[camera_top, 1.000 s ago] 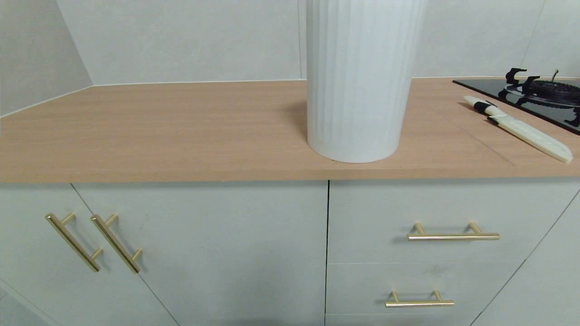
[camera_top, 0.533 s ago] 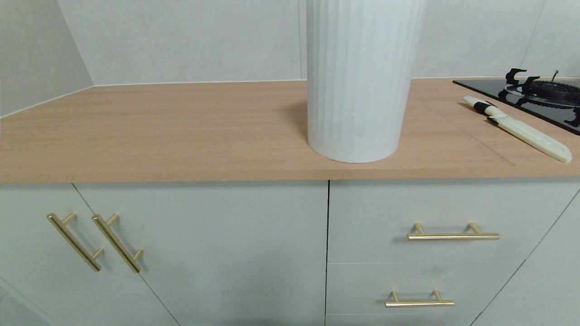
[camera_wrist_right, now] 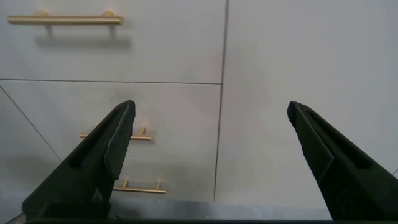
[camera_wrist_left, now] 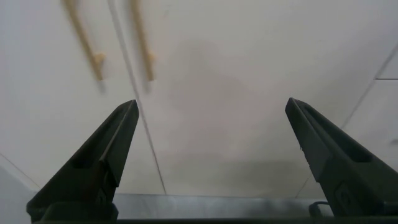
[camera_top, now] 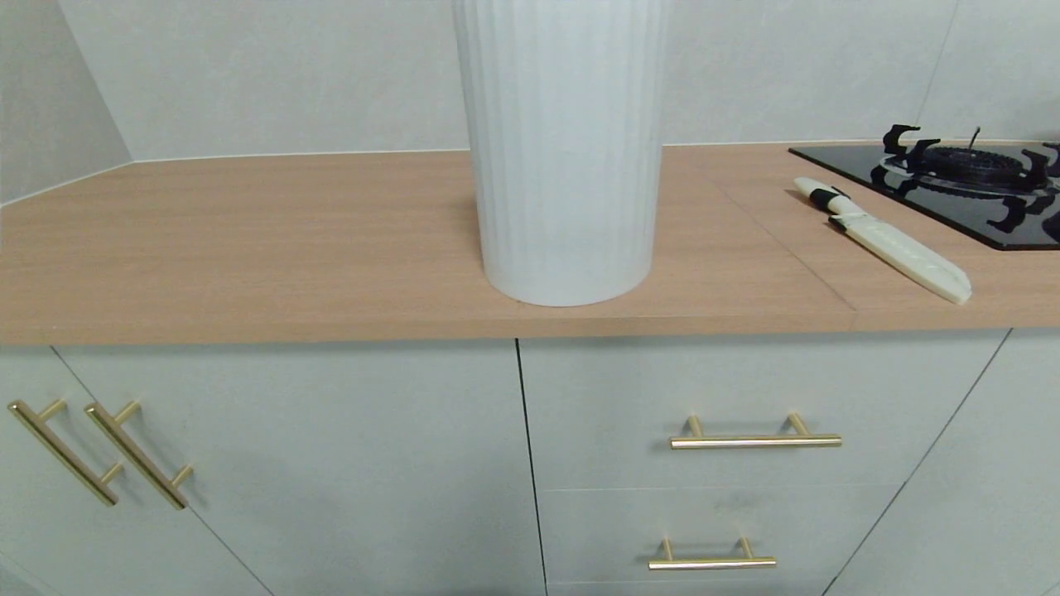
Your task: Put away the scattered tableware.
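A cream-bladed knife (camera_top: 883, 239) with a black band on its handle lies flat on the wooden countertop (camera_top: 248, 240), toward the right, beside the stove. A tall white ribbed container (camera_top: 562, 149) stands near the counter's front edge, in the middle. My left gripper (camera_wrist_left: 211, 118) is open and held low in front of the white cabinet doors, nothing between its fingers. My right gripper (camera_wrist_right: 211, 118) is open too, facing the drawer fronts, and holds nothing.
A black gas stove (camera_top: 961, 178) sits at the counter's far right. Below the counter are white cabinet doors with gold handles (camera_top: 137, 455) on the left and drawers with gold bar handles (camera_top: 755, 440) on the right. Grey tiled wall runs behind.
The whole head view has shifted: container, knife and stove now sit further left in the picture, so the camera has turned or moved right. Nothing on the counter has moved.
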